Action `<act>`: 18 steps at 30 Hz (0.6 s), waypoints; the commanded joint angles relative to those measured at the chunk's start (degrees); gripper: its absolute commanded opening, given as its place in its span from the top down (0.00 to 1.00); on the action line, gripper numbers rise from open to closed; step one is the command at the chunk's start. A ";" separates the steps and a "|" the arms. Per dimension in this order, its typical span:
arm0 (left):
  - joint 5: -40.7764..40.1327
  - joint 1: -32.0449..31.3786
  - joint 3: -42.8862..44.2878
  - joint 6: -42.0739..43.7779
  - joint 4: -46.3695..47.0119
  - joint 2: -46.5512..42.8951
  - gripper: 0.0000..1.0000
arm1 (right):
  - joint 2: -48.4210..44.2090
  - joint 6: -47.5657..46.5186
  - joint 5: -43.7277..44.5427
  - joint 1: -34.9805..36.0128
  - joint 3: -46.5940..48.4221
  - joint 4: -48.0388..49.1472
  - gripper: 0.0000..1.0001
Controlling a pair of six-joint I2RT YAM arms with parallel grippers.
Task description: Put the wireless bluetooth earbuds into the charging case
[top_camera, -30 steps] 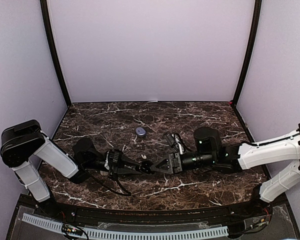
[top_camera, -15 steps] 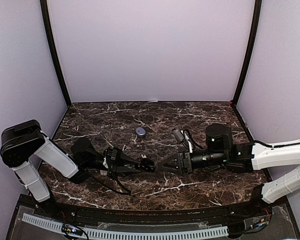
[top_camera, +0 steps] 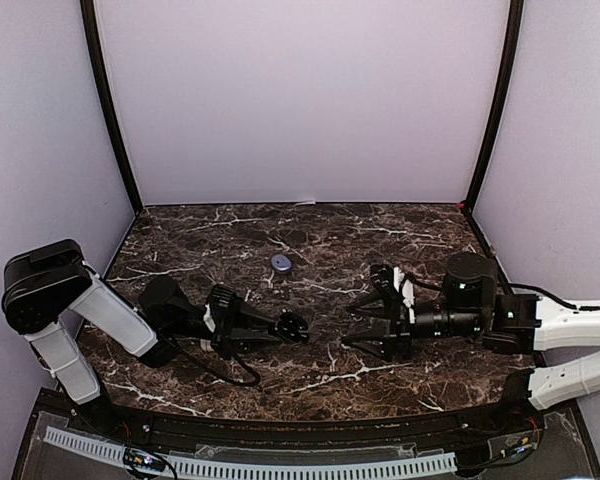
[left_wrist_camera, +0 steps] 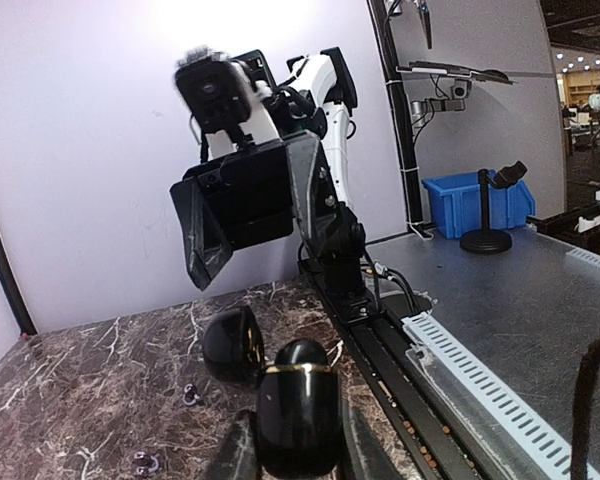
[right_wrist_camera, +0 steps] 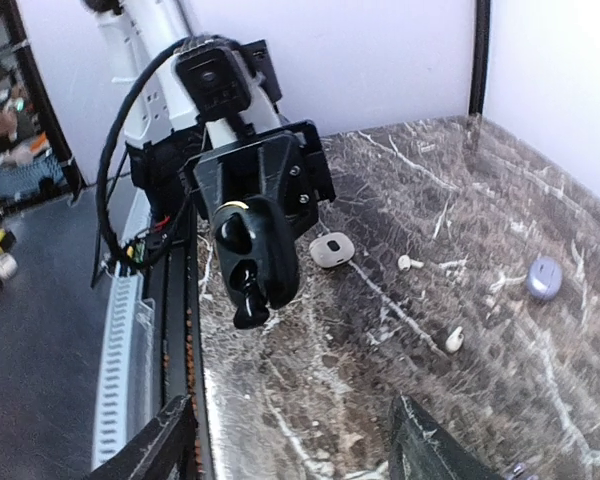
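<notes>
My left gripper (top_camera: 288, 327) is shut on a glossy black charging case (left_wrist_camera: 298, 415) with a gold band. The case's lid (left_wrist_camera: 232, 345) hangs open to one side. In the right wrist view the same case (right_wrist_camera: 250, 245) shows end-on in those jaws. My right gripper (top_camera: 352, 326) is open and holds nothing. It floats a short way right of the case, facing it. Two white earbuds (right_wrist_camera: 410, 263) (right_wrist_camera: 454, 340) lie on the marble beyond the case. Two small dark earbuds (left_wrist_camera: 190, 393) (left_wrist_camera: 145, 462) rest on the table below the lid.
A white pebble-shaped case (right_wrist_camera: 331, 249) lies on the marble behind the left gripper. A small lilac case (top_camera: 281, 262) sits toward the back centre. The metal rail with a white cable strip (top_camera: 250, 465) runs along the table's near edge. Walls enclose three sides.
My right gripper has pulled back to the right, away from the black case, and its jaws have spread wider. The left gripper keeps its hold and has barely shifted.
</notes>
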 commanded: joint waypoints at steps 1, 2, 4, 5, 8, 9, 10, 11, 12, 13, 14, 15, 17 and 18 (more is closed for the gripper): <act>2.04 -0.33 0.07 -5.62 4.09 0.21 1.00 | -2.47 -29.05 -4.13 -0.07 -2.93 6.20 0.38; 2.48 -0.31 0.16 -6.49 4.28 0.24 1.00 | -2.52 -34.85 -5.98 0.11 -2.81 5.54 0.39; 3.17 -0.31 0.39 -8.00 4.27 0.13 1.00 | -1.94 -43.73 -6.74 0.51 -2.06 3.99 0.41; 3.34 -0.31 0.41 -8.58 4.23 0.06 1.00 | -1.39 -47.34 -6.74 0.77 -1.13 2.31 0.42; 3.67 -0.31 0.30 -9.49 3.57 -0.53 1.00 | 0.82 -56.75 -5.59 1.71 1.80 -2.74 0.44; 3.76 -0.31 0.25 -9.51 3.12 -0.76 1.00 | 1.52 -59.35 -4.78 2.23 2.54 -3.88 0.44; 3.89 -0.31 0.26 -9.37 2.77 -1.02 1.00 | 2.21 -61.07 -3.49 2.85 3.14 -4.53 0.45; 4.04 -0.31 0.10 -8.97 2.47 -1.28 1.00 | 2.73 -62.37 -2.05 3.52 3.62 -4.77 0.45; 4.03 -0.31 -0.18 -8.61 2.39 -1.61 1.00 | 3.22 -63.49 -0.84 4.10 3.93 -4.73 0.45; 3.93 -0.31 -0.47 -8.18 2.20 -1.97 1.00 | 3.63 -64.36 0.01 4.60 4.01 -4.42 0.45; 3.85 -0.31 -0.61 -7.91 1.68 -2.30 1.00 | 4.01 -65.31 0.98 4.94 4.03 -3.91 0.45; 3.75 -0.31 -0.61 -7.74 0.96 -2.77 1.00 | 4.23 -66.76 1.84 5.39 3.96 -3.47 0.45; 3.42 -0.31 -0.21 -7.98 -1.43 -3.35 1.00 | 4.44 -68.52 3.10 5.98 3.57 -1.97 0.44; 3.10 -0.31 0.20 -8.36 -2.80 -3.63 1.00 | 4.42 -69.25 3.48 6.22 3.19 -0.51 0.44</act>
